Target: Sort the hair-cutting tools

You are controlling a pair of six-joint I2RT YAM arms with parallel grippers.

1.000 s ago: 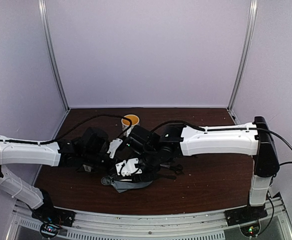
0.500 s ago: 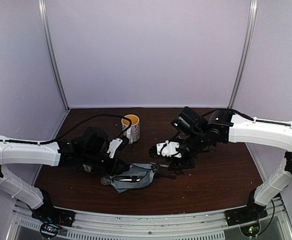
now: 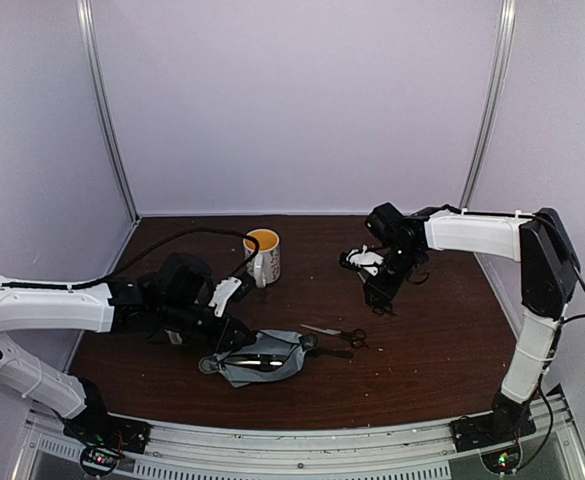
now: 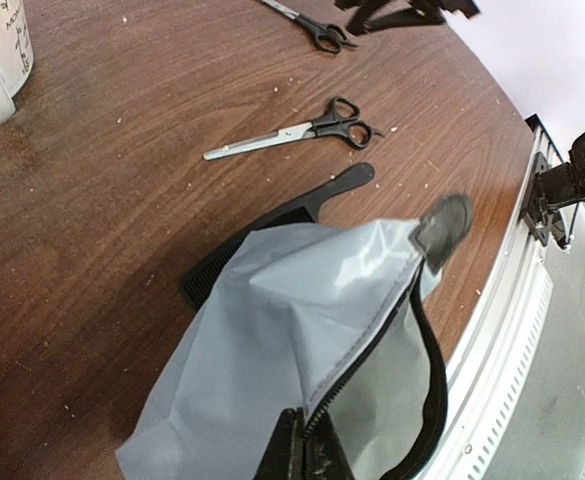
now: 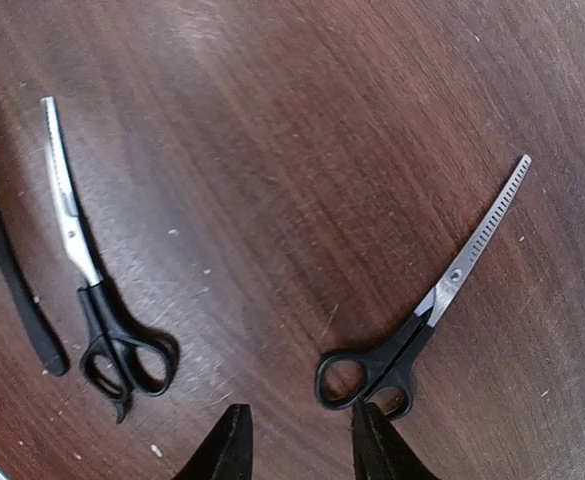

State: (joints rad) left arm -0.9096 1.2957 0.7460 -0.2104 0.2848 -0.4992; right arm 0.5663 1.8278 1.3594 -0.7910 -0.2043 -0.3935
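I am at the pick-up step for the scissors. My left gripper (image 4: 304,450) is closed on the zip edge of the grey pouch (image 4: 272,340) and lifts it so the mouth gapes towards the table's near edge. In the overhead view something silver and dark lies inside that mouth. I take it for the clipper but cannot be sure, and I cannot find the guard at all.

The long black comb (image 4: 312,205) lies flat on the table (image 3: 442,340), its toothed end tucked under the pouch fabric. Just beyond it is the plain scissors (image 5: 77,235), closed, blade pointing towards the mug (image 3: 263,257).

My right gripper (image 5: 302,440) hangs over the far right part of the table with its fingers spread and nothing between them. Right below it is the toothed thinning scissors (image 5: 432,300), flat on the wood with its black loops nearest my fingers and well apart from the other pair.

So 3 tools look unsorted to me: 2 scissors and 1 comb. Next I should drop the right wrist straight down, straddle the handle shank just behind the pivot, and close. The thing lies thin and flat, so the fingertips must nearly scrape the wood or they will slip over it.
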